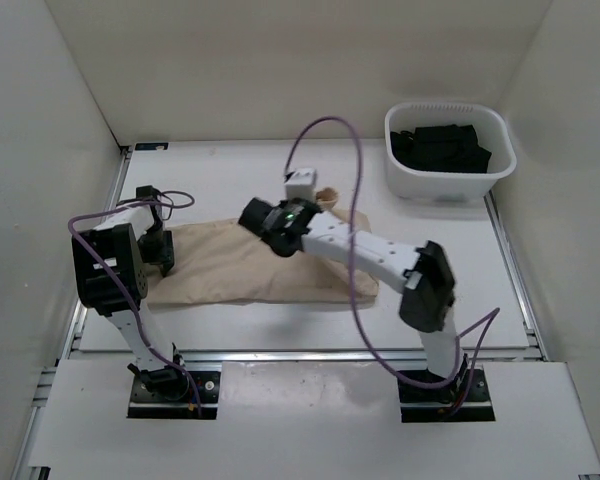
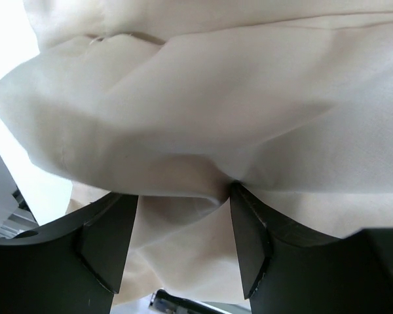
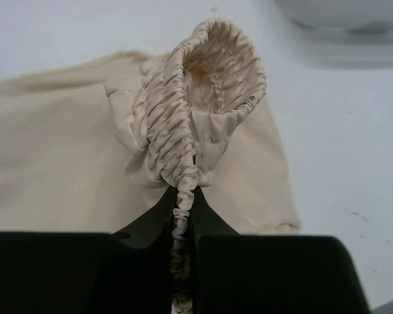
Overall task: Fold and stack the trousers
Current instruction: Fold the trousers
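The beige trousers (image 1: 250, 268) lie crumpled across the middle of the white table, running left to right. My right gripper (image 1: 302, 205) is over their far edge. In the right wrist view it (image 3: 183, 196) is shut on the gathered elastic waistband (image 3: 213, 85), which stands up in a loop above the jaws. My left gripper (image 1: 163, 255) is at the left end of the cloth. In the left wrist view it (image 2: 183, 203) is open, with folds of the trousers (image 2: 203, 98) filling the view. Cloth sits between the jaws, and the right fingertip (image 2: 245, 216) touches a fold.
A white tub (image 1: 405, 172) holding dark folded clothes stands at the back right. Metal rails (image 1: 512, 265) run along the table's sides and front. White walls close in the left, back and right. Purple cables loop over both arms.
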Available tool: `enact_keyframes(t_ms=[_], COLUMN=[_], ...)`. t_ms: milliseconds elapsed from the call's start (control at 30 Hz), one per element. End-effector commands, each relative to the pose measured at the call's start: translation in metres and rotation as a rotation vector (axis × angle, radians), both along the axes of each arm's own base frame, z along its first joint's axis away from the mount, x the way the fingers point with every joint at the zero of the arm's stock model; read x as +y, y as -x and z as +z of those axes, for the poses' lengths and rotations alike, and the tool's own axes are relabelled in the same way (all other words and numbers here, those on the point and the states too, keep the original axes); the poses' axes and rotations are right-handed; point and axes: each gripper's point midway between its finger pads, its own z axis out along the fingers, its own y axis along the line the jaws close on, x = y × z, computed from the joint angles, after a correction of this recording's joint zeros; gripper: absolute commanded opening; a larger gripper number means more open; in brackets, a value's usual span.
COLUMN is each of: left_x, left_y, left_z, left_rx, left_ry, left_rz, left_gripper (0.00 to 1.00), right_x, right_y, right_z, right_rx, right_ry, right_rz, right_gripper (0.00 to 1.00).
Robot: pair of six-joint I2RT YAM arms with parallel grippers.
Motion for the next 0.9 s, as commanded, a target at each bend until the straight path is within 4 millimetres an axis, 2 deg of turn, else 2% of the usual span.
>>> enact_keyframes(t_ms=[0, 33, 100, 167, 300, 333, 400, 433, 467, 500, 567, 600, 633, 667, 700, 767, 800, 833, 867], left_x=[0.009, 0.009, 0.009, 0.010, 0.006, 0.006, 0.006, 0.006, 0.006, 0.006, 0.006, 0.006, 0.009, 0.009, 0.009, 0.015, 0.016, 0.020, 0.021], left_y=[-0.031, -0.032, -0.032, -0.035, -0.035, -0.035, -0.035, -0.035, -0.035, -0.035, -0.036, -0.033, -0.032, -0.032, -0.032, -0.032, -0.035, -0.036, -0.040], left_z=[0.001, 0.001, 0.001, 0.003, -0.001, -0.001, -0.001, -0.001, -0.001, -0.001, 0.002, 0.002, 0.002, 0.002, 0.002, 0.010, 0.013, 0.021, 0.031], left_rx=[-0.111, -0.111, -0.111, -0.120, -0.115, -0.115, -0.115, -0.115, -0.115, -0.115, -0.124, -0.115, -0.115, -0.115, -0.115, -0.131, -0.140, -0.167, -0.187], left_ry=[-0.030, -0.030, -0.030, -0.032, -0.010, -0.010, -0.010, -0.010, -0.010, -0.010, -0.011, -0.010, -0.010, -0.010, -0.010, -0.014, -0.016, -0.022, -0.026], left_rz=[0.025, 0.025, 0.025, 0.025, 0.021, 0.021, 0.021, 0.021, 0.021, 0.021, 0.021, 0.021, 0.031, 0.031, 0.031, 0.049, 0.049, 0.059, 0.059], left_gripper=[0.70, 0.70, 0.70, 0.70, 0.70, 0.70, 0.70, 0.70, 0.70, 0.70, 0.70, 0.70, 0.71, 0.71, 0.72, 0.72, 0.74, 0.76, 0.76], right_x=[0.030, 0.040, 0.065, 0.082, 0.107, 0.121, 0.136, 0.149, 0.159, 0.168, 0.197, 0.204, 0.211, 0.225, 0.226, 0.224, 0.214, 0.205, 0.181], right_y=[0.016, 0.014, 0.014, 0.017, 0.017, 0.013, 0.021, 0.021, 0.029, 0.030, 0.053, 0.059, 0.066, 0.080, 0.086, 0.092, 0.092, 0.092, 0.079], right_z=[-0.005, -0.023, -0.043, -0.072, -0.085, -0.086, -0.081, -0.078, -0.083, -0.084, -0.080, -0.075, -0.074, -0.057, -0.037, -0.023, 0.002, 0.009, -0.006], right_rx=[-0.011, 0.016, 0.040, 0.141, 0.168, 0.166, 0.166, 0.148, 0.182, 0.199, 0.224, 0.219, 0.213, 0.169, 0.130, 0.104, 0.061, 0.043, 0.059], right_ry=[0.064, 0.079, 0.027, -0.007, -0.033, -0.064, -0.043, -0.064, -0.015, -0.017, -0.024, 0.034, 0.066, 0.067, 0.095, 0.081, 0.032, -0.012, 0.010], right_rz=[0.013, 0.024, 0.059, 0.101, 0.171, 0.203, 0.288, 0.328, 0.427, 0.489, 0.647, 0.732, 0.792, 0.862, 0.921, 0.941, 0.911, 0.859, 0.787], right_gripper=[0.00, 0.00, 0.00, 0.00, 0.00, 0.00, 0.00, 0.03, 0.22, 0.34, 0.53, 0.69, 0.74, 0.76, 0.78, 0.78, 0.78, 0.78, 0.76])
